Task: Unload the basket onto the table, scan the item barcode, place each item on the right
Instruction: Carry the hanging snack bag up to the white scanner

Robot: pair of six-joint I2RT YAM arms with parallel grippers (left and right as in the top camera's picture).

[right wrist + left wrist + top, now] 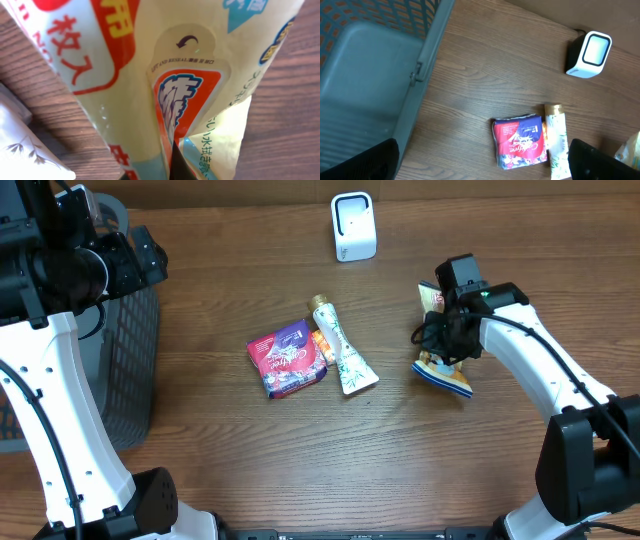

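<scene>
My right gripper [447, 332] is shut on a yellow pouch of wet wipes with red and blue print, at the right of the table. In the right wrist view the pouch [175, 65] fills the frame, pinched between the jaws at the bottom edge [175, 167]. The white barcode scanner [353, 227] stands upright at the back centre, well left of the pouch; the left wrist view shows the scanner [589, 54] too. My left gripper [480, 162] hangs open and empty beside the basket at the far left. No barcode shows.
A red and purple packet [288, 358] and a white tube [340, 348] with a gold cap lie side by side mid-table. A grey mesh basket [130, 370] stands at the left edge, under my left arm.
</scene>
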